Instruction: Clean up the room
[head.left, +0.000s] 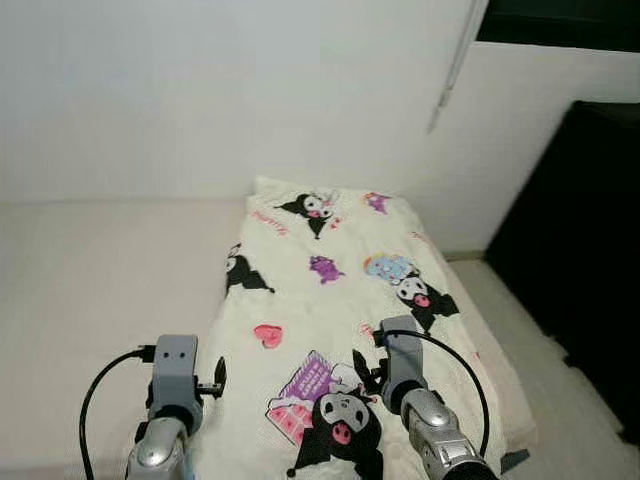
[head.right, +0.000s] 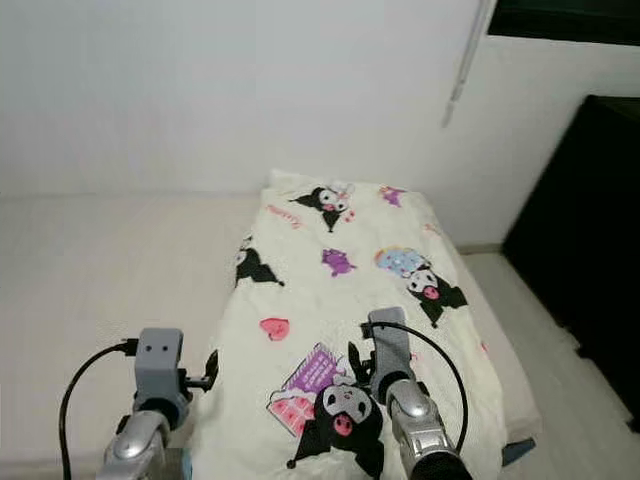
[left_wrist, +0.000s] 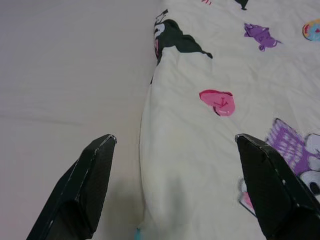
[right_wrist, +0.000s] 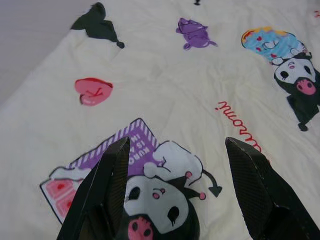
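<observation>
A cream blanket (head.left: 335, 300) printed with black cartoon characters, pink hearts and purple shapes lies folded lengthwise on the right part of a bed. My left gripper (left_wrist: 175, 142) hovers open over the blanket's left edge (left_wrist: 147, 150). One of its fingers (left_wrist: 85, 190) is over the bare sheet and the other over the blanket. Over the blanket's near end, my right gripper (right_wrist: 177, 145) stands open above a black character print (right_wrist: 155, 205). Nothing is between the fingers of either gripper.
The bare cream sheet (head.left: 100, 280) spreads to the left of the blanket. A white wall stands behind the bed. A tall dark piece of furniture (head.left: 585, 250) stands at the right, with a strip of pale floor (head.left: 565, 390) between it and the bed.
</observation>
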